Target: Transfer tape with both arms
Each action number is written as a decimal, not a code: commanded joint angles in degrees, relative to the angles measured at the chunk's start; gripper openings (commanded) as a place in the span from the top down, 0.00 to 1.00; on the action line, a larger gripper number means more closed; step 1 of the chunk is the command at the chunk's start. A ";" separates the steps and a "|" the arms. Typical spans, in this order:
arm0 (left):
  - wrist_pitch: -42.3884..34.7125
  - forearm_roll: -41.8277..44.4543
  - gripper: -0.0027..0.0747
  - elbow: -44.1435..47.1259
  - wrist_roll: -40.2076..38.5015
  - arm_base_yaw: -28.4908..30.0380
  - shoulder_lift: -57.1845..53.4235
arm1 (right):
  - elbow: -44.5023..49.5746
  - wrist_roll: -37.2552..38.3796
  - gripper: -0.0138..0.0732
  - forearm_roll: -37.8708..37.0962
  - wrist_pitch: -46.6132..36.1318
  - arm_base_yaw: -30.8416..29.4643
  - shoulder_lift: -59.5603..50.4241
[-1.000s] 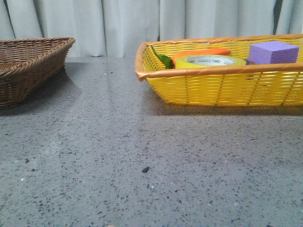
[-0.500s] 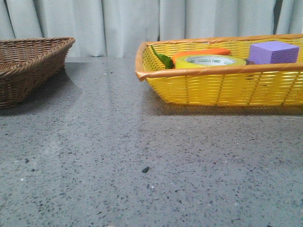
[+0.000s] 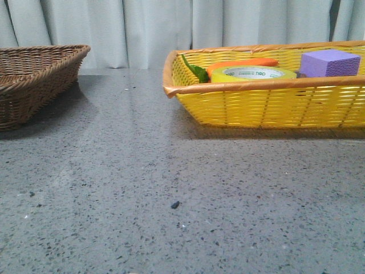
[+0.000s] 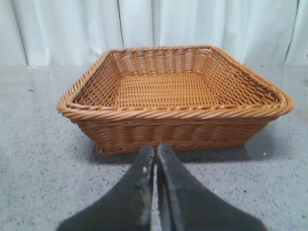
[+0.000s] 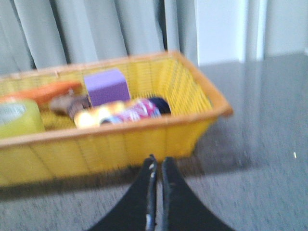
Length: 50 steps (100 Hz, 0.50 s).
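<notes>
The yellow tape roll [image 3: 252, 73] lies flat in the yellow basket [image 3: 268, 105] at the table's back right, beside an orange carrot [image 3: 242, 63] and a purple foam cube [image 3: 329, 63]. In the right wrist view the tape [image 5: 18, 119] shows at the picture's left edge, blurred. My right gripper [image 5: 158, 161] is shut and empty, just in front of the yellow basket's near wall [image 5: 106, 144]. My left gripper [image 4: 155, 149] is shut and empty, in front of the brown wicker basket [image 4: 173, 113]. Neither gripper shows in the front view.
The brown wicker basket [image 3: 34, 80] stands at the table's left and holds nothing I can see. The yellow basket also holds a colourful wrapped item [image 5: 125, 112] and the purple cube [image 5: 107, 86]. Grey curtains hang behind the speckled grey table [image 3: 171, 194].
</notes>
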 commanded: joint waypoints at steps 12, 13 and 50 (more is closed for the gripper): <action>-7.29 -0.56 0.99 0.33 -0.54 0.12 -1.65 | 1.09 -0.34 0.91 0.12 -8.73 -0.36 -1.16; -7.29 -0.56 0.99 0.33 -0.54 0.12 -1.65 | 1.08 -0.34 0.91 0.12 -8.73 -0.36 -1.16; -3.74 -0.56 0.99 -8.42 -0.54 0.12 4.13 | -9.14 -0.34 0.91 0.12 -0.96 2.85 8.13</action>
